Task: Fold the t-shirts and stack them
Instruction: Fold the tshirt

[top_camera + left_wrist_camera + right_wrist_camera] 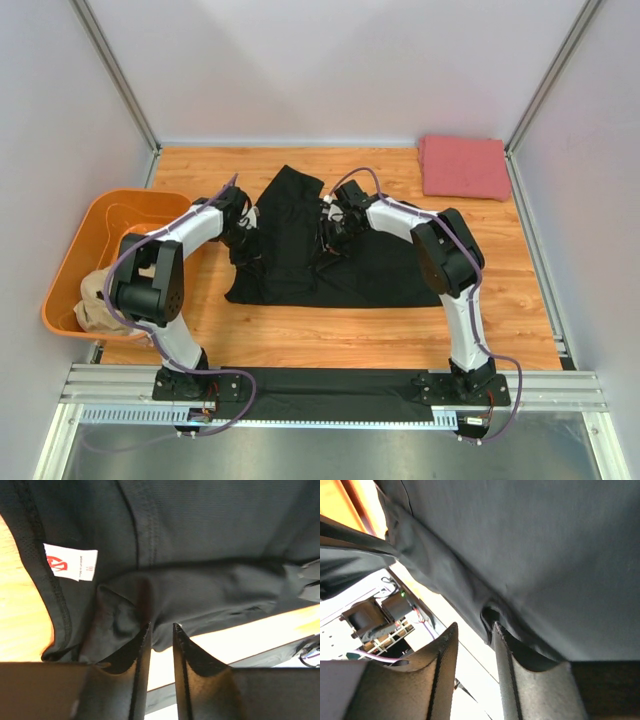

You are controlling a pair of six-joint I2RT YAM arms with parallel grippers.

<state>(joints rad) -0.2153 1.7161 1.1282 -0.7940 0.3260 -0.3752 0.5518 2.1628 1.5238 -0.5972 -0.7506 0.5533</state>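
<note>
A black t-shirt (300, 250) lies crumpled and partly folded in the middle of the wooden table. Its white neck label (70, 562) shows in the left wrist view. My left gripper (243, 228) is low at the shirt's left edge. In its wrist view the left gripper (160, 627) is open, and a fold of black cloth (210, 530) rests just at the fingertips. My right gripper (330, 228) sits over the shirt's middle. It is open too (474, 626), one fingertip (496, 630) touching the hem of the black cloth (545, 555). A folded pinkish-red t-shirt (463, 167) lies at the back right.
An orange tub (100, 215) stands tilted at the table's left edge with a tan t-shirt (95, 300) bunched inside. Bare wood (330, 335) runs along the front of the table. A black mat (330, 395) lies between the arm bases. White walls and metal posts enclose the space.
</note>
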